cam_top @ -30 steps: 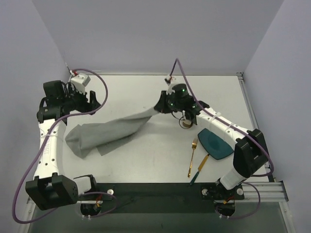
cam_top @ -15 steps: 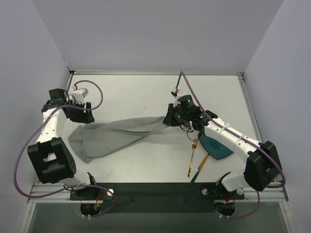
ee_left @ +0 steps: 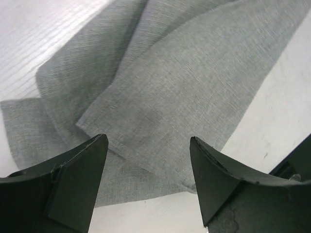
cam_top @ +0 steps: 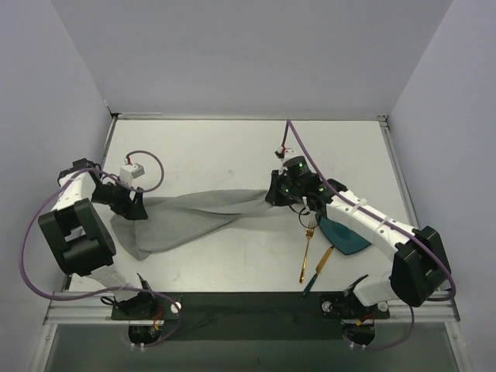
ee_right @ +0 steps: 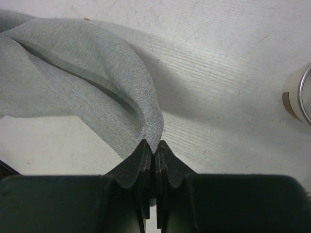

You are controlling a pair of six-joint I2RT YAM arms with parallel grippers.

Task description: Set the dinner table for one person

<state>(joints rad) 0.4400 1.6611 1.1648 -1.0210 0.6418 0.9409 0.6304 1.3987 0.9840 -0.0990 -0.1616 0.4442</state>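
Observation:
A grey cloth mat (cam_top: pixel 194 215) lies crumpled and stretched across the white dinner table (cam_top: pixel 232 155). My right gripper (cam_top: pixel 273 194) is shut on the mat's right corner (ee_right: pixel 151 133), just above the table. My left gripper (cam_top: pixel 139 208) is open at the mat's left end; its jaws stand wide apart over the folded cloth (ee_left: pixel 160 97) and hold nothing. A teal plate (cam_top: pixel 345 231), a gold fork (cam_top: pixel 307 249) and a gold knife with a dark handle (cam_top: pixel 318 269) lie at the right. A cup shows at the right edge of the right wrist view.
The table's metal rim (cam_top: pixel 248 117) runs along the far side, with walls behind and at both sides. The right arm reaches over the plate and fork. A black strip (cam_top: pixel 248 306) runs along the near edge by the arm bases.
My right gripper has carried the mat's corner down and toward the near side. My left arm has swung down to the mat's left end. The cloth now lies flatter on the table.

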